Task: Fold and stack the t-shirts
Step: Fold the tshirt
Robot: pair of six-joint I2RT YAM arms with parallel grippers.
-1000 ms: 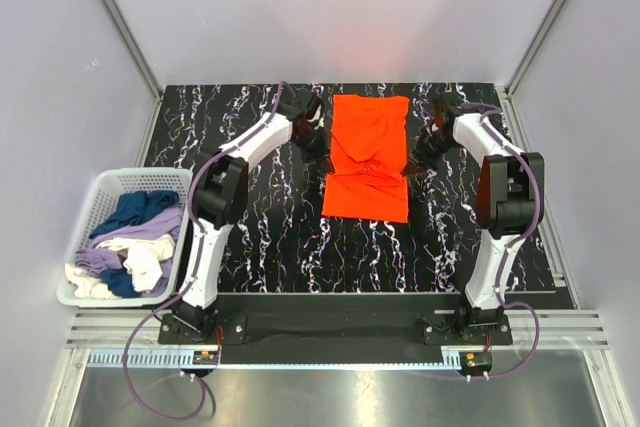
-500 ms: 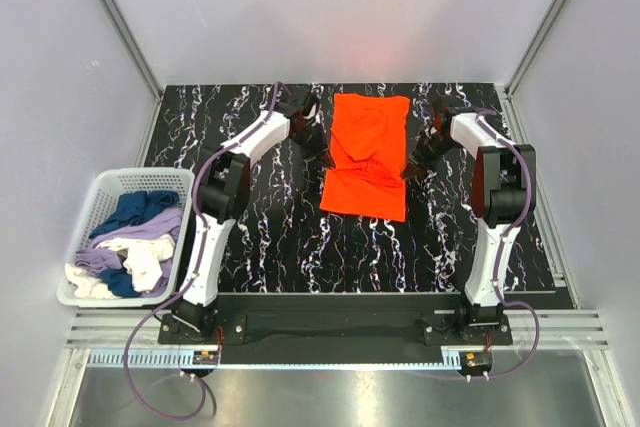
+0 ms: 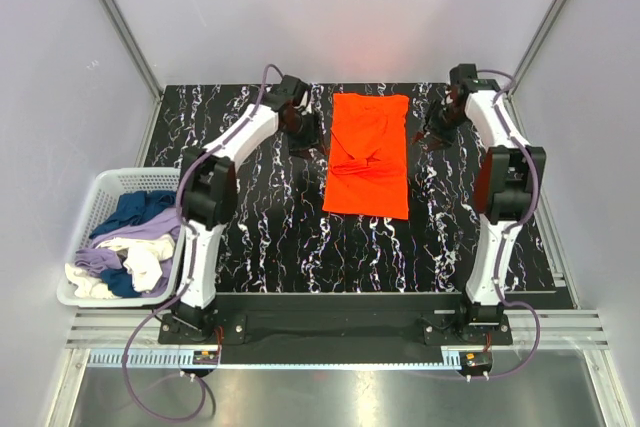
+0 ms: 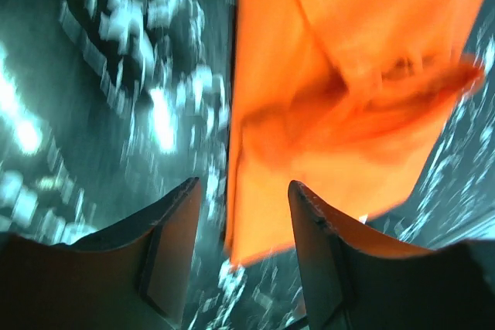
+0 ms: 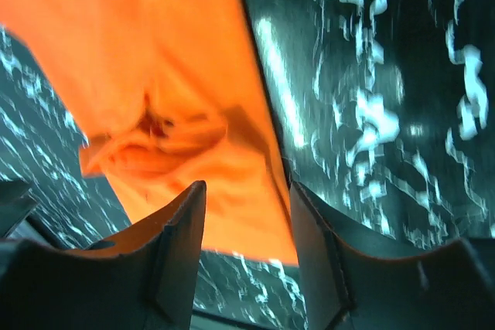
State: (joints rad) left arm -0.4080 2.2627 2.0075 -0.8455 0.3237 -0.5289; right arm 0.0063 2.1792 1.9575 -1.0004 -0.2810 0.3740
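An orange t-shirt (image 3: pixel 368 155) lies folded into a long strip on the black marbled table (image 3: pixel 260 237), rumpled across its middle. My left gripper (image 3: pixel 306 137) hangs open just off the shirt's left edge, nothing between its fingers; the left wrist view shows the orange cloth (image 4: pixel 340 90) past the open gripper (image 4: pixel 244 191). My right gripper (image 3: pixel 434 135) is open beside the shirt's right edge and holds nothing. In the right wrist view the shirt (image 5: pixel 147 75) lies below the open gripper (image 5: pixel 247 195).
A white basket (image 3: pixel 96 206) at the left edge of the table holds several crumpled shirts in navy, lilac and cream (image 3: pixel 135 237). Grey walls enclose the table at the back and both sides. The arm bases stand at the near edge.
Both grippers have let go of the orange shirt's side edges, opened, and drawn outward and toward the back. The shirt now lies flat on the table.
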